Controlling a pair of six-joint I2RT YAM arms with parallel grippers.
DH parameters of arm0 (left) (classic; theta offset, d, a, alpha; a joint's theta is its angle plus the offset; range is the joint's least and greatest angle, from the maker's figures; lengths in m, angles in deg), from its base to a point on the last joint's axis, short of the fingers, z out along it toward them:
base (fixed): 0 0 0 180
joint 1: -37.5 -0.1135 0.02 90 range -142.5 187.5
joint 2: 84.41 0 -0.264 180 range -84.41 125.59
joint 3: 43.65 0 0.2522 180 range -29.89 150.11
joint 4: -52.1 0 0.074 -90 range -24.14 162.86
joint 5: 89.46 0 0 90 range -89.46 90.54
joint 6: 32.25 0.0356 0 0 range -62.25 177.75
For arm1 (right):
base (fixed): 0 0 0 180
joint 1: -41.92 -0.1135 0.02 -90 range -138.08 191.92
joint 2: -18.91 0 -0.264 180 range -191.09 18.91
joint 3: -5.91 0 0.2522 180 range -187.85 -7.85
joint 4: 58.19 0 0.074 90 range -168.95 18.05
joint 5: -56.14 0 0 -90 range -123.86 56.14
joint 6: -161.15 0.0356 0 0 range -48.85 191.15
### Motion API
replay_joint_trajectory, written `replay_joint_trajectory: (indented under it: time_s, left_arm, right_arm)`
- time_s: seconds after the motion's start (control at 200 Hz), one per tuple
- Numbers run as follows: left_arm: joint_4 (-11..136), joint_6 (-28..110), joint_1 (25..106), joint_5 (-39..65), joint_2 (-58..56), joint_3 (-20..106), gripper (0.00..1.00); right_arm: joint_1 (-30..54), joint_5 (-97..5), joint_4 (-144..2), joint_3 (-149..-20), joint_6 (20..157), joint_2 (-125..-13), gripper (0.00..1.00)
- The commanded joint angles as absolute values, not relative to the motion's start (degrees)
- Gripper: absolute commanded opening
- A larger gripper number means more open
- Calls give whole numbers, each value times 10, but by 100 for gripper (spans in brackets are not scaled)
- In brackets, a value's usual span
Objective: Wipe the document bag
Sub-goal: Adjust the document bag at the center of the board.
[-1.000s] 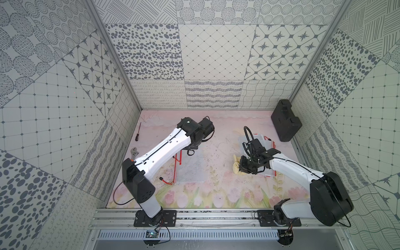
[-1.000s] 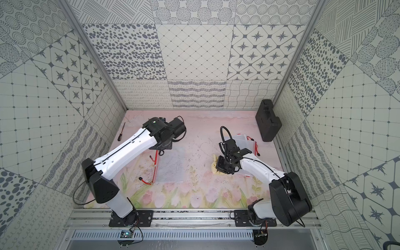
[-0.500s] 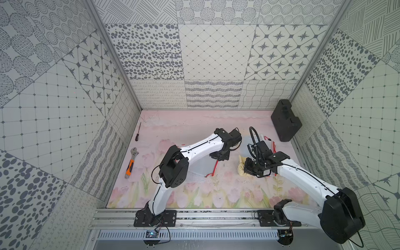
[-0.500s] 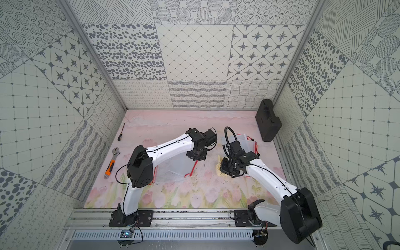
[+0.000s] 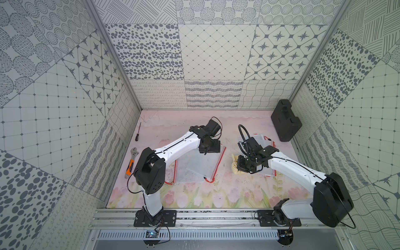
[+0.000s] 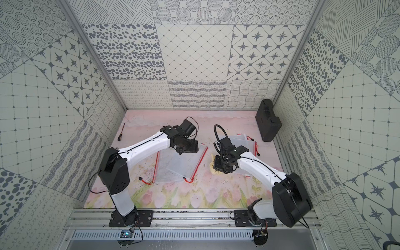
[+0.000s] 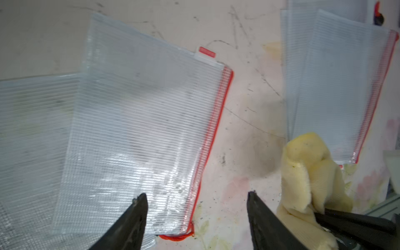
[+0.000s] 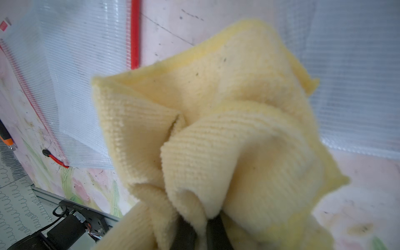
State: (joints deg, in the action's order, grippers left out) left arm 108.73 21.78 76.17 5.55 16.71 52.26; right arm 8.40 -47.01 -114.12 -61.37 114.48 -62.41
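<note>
A translucent mesh document bag (image 5: 203, 164) (image 6: 184, 164) (image 7: 140, 121) with a red zipper lies flat on the floral mat, partly over a second bag (image 5: 186, 175) (image 7: 32, 129). My left gripper (image 5: 208, 149) (image 6: 187, 149) (image 7: 195, 195) hovers over its far edge, open and empty, one finger above the bag and one above the mat. To the right, my right gripper (image 5: 242, 167) (image 6: 219, 167) (image 8: 201, 227) is shut on a bunched yellow cloth (image 5: 234, 167) (image 6: 213, 167) (image 7: 307, 173) (image 8: 216, 119), off the bag.
A stack of more mesh bags (image 5: 263, 140) (image 7: 335, 86) lies behind the right arm. A black case (image 5: 285, 121) leans at the back right wall. At the left wall are a screwdriver (image 5: 138, 132) and an orange-handled wrench (image 5: 132, 160).
The left gripper has opened and let go of the document bag, which now lies across the other bag. The right gripper keeps the cloth and has barely shifted.
</note>
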Motion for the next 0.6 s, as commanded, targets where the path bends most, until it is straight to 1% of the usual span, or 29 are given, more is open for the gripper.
replay_joint_trajectory:
  time_s: [0.0, 0.115, 0.265, 0.36, 0.59]
  left_arm:
    - [978, 293, 640, 164, 91, 377, 71]
    - [928, 324, 584, 214, 77, 313, 71]
    - [920, 379, 562, 226, 108, 297, 68]
    - [889, 399, 546, 232, 125, 287, 68]
    - [857, 440, 531, 340, 173, 293, 65]
  right_arm:
    - [54, -489, -1075, -669, 1157, -690, 0]
    - [35, -516, -1050, -723, 1156, -768, 0]
    - [29, -537, -1044, -775, 1150, -839, 0]
    - [29, -542, -1046, -790, 1146, -861, 0]
    - [29, -546, -1045, -776, 1142, -884, 0]
